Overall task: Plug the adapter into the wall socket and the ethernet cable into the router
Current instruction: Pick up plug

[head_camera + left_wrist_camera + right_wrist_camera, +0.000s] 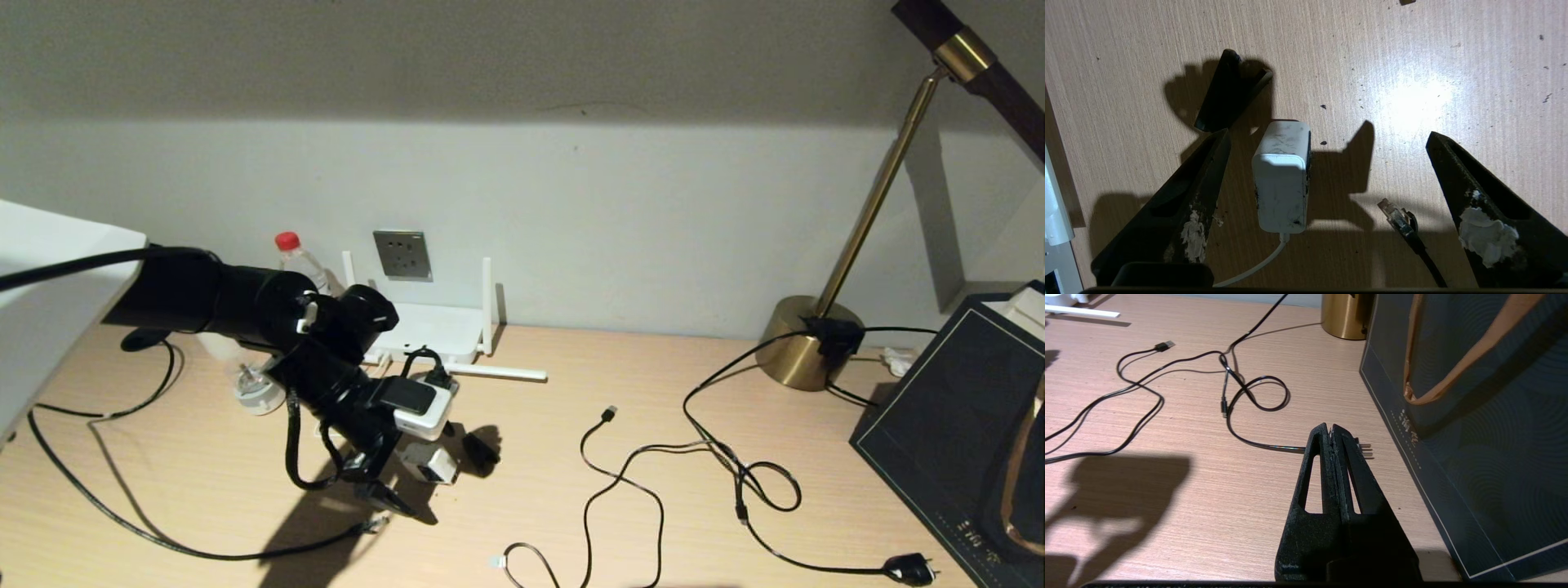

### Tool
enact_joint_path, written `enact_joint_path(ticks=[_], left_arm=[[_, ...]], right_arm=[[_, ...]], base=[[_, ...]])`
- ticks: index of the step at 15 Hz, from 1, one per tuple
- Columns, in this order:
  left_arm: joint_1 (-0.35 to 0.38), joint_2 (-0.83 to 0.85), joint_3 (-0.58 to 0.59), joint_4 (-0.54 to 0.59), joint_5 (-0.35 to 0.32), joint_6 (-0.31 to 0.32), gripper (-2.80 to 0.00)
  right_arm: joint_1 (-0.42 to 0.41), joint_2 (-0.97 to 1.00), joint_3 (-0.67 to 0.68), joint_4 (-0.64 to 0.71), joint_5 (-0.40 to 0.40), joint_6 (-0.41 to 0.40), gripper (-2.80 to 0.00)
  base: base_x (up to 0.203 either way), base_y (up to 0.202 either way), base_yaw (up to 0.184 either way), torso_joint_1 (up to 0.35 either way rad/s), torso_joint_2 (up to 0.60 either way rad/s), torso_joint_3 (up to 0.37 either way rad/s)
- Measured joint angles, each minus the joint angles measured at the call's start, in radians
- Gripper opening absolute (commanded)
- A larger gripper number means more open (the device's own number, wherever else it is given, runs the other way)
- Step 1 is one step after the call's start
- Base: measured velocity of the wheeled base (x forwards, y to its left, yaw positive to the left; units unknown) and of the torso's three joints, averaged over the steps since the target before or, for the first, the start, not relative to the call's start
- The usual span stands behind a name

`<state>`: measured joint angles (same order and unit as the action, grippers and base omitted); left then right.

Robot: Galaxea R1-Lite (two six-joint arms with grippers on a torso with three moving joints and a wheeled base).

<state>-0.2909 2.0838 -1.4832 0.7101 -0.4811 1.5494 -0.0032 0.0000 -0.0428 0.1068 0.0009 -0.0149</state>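
Left wrist view gives what the head view hides: the left gripper spread wide, the adapter lying on the desk between its fingers, apparently untouched, with the ethernet cable tip lower right of it. Right gripper sits pinched shut, empty, bottom centre.

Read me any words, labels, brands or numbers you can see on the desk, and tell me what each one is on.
Nothing here can be read.
Dark gift bag: a line of small pale print runs along its lower edge, too small and blurred to read.
Adapter: only dirt and scuffs on its white face, no text.
Wall socket, router and water bottle: no legible marking.
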Motion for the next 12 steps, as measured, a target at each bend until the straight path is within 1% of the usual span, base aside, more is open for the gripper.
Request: enact_joint_path(ticks=[3,6,8,10,12], left_arm=[[0.001,0.014,0.003,-0.008,0.002,-0.024,0.00],[0.008,0.028,0.004,-0.023,0.005,-0.030,0.00],[0.020,0.041,0.006,-0.052,0.016,-0.037,0.00],[0.025,0.052,0.014,-0.088,0.017,-0.071,0.00],[0.026,0.064,0.016,-0.111,0.017,-0.079,0.00]], right_arm=[[0.000,0.000,0.000,0.000,0.000,0.000,-2.80],[0.000,0.000,0.000,0.000,0.000,0.000,-2.80],[0.000,0.000,0.000,0.000,0.000,0.000,-2.80],[0.000,0.000,0.000,0.000,0.001,0.000,-2.80],[0.000,0.000,0.000,0.000,0.000,0.000,-2.80]], base=[[0.000,0.000,0.000,0.000,0.00,0.000],[0.000,0.000,0.000,0.000,0.00,0.000],[0.000,0.000,0.000,0.000,0.00,0.000],[0.000,0.000,0.000,0.000,0.00,0.000],[0.000,0.000,0.000,0.000,0.00,0.000]])
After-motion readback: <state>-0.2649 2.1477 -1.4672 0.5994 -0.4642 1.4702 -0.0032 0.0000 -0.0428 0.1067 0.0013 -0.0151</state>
